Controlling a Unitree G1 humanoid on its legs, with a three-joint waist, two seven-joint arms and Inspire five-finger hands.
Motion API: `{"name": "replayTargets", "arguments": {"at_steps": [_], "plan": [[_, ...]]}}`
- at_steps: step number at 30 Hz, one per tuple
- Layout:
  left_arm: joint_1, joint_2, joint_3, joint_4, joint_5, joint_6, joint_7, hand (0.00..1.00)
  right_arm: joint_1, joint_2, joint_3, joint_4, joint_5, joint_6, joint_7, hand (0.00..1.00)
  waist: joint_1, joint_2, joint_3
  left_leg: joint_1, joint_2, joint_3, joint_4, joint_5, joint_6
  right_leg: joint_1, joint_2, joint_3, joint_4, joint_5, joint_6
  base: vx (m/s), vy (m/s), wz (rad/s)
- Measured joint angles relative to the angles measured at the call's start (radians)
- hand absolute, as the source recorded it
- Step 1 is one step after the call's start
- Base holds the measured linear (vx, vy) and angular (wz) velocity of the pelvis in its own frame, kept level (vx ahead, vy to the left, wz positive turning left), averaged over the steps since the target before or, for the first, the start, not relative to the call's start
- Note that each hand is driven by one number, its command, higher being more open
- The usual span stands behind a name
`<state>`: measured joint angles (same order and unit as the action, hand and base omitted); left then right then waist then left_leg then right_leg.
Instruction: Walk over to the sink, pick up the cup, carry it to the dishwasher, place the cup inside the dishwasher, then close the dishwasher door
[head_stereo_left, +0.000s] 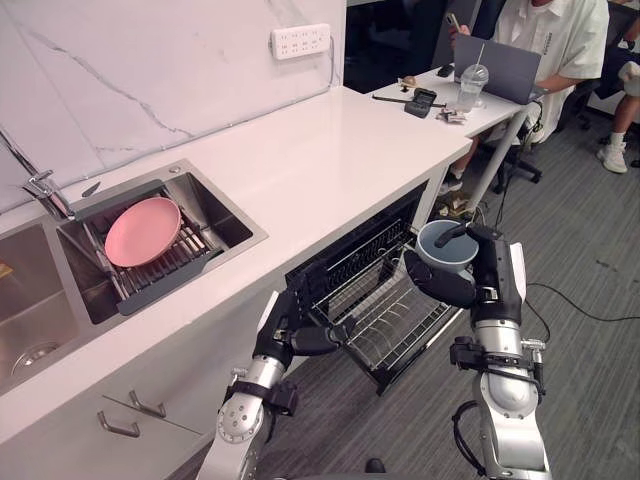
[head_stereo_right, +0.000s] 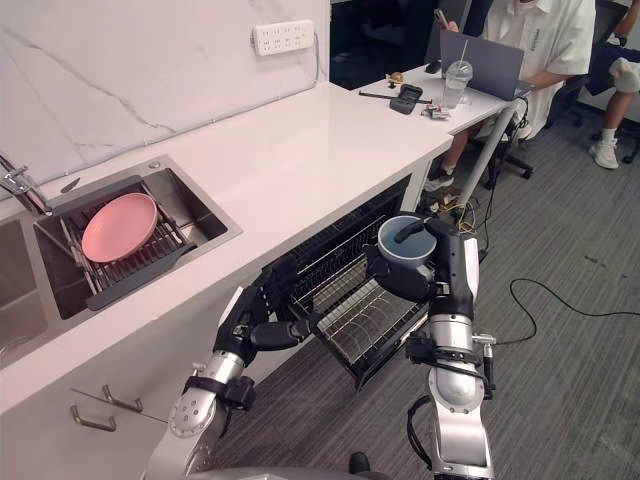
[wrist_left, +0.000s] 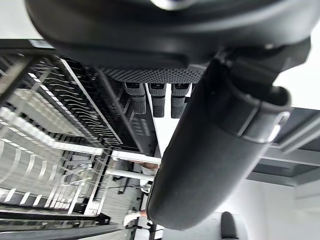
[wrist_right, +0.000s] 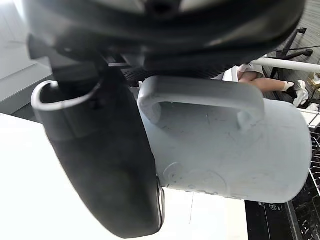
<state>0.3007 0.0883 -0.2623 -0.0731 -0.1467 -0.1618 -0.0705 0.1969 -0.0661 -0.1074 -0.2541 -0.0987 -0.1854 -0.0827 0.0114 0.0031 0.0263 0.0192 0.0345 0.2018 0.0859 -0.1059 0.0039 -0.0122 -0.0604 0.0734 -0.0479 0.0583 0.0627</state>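
A pale blue-grey cup (head_stereo_left: 440, 245) (wrist_right: 225, 150) with a handle is held upright in my right hand (head_stereo_left: 462, 270), with a finger over the rim inside it and the thumb outside. It hangs above the right end of the pulled-out dishwasher rack (head_stereo_left: 395, 320). The dishwasher (head_stereo_right: 330, 260) sits open under the white counter, its wire rack drawn out. My left hand (head_stereo_left: 310, 338) is at the rack's left front corner with spread fingers, close to the wires (wrist_left: 75, 125); it holds nothing that I can see.
A sink (head_stereo_left: 225, 215) in the white counter (head_stereo_left: 330, 150) holds a pink plate (head_stereo_left: 142, 231) on a drain rack. A person with a laptop sits at the counter's far end (head_stereo_left: 540, 40), beside a plastic drink cup (head_stereo_left: 472, 85). Grey carpet lies to the right.
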Motion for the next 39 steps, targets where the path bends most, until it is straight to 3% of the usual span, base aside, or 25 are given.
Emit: {"name": "replayTargets", "arguments": {"at_steps": [18,22,31,39], "plan": [[0.072,-0.044,0.179,0.359,0.03,0.018,0.019,0.9,0.091,0.028,-0.006,0.126,0.028,0.001,0.004,0.3,0.004,0.0,-0.007,0.0,0.004,-0.004,-0.003,0.001,0.001,0.002,-0.003,-0.011,-0.001,0.0,0.0,0.0,0.0,0.0],[0.042,-0.027,0.203,0.552,0.071,0.025,0.036,0.9,0.081,0.026,-0.006,0.245,0.03,0.001,0.001,0.3,0.002,0.0,-0.029,0.0,0.0,-0.015,-0.022,0.014,0.0,0.0,-0.005,-0.025,-0.004,-0.001,0.001,-0.01,-0.011,0.08],[0.027,0.009,0.258,0.73,0.111,0.028,0.071,0.9,0.006,-0.03,0.001,0.408,0.038,0.005,0.003,0.3,0.002,-0.002,-0.022,-0.003,-0.005,-0.028,-0.057,0.031,-0.005,-0.011,-0.003,-0.039,-0.018,0.001,-0.001,-0.02,-0.014,0.05],[-0.072,0.019,0.302,0.832,0.128,0.023,0.072,0.9,-0.164,-0.119,0.043,0.509,0.036,0.006,-0.005,0.3,0.003,0.005,0.089,-0.06,-0.012,-0.041,-0.043,0.039,0.003,-0.049,-0.011,-0.05,-0.022,0.011,0.003,0.0,0.0,0.03]]}}
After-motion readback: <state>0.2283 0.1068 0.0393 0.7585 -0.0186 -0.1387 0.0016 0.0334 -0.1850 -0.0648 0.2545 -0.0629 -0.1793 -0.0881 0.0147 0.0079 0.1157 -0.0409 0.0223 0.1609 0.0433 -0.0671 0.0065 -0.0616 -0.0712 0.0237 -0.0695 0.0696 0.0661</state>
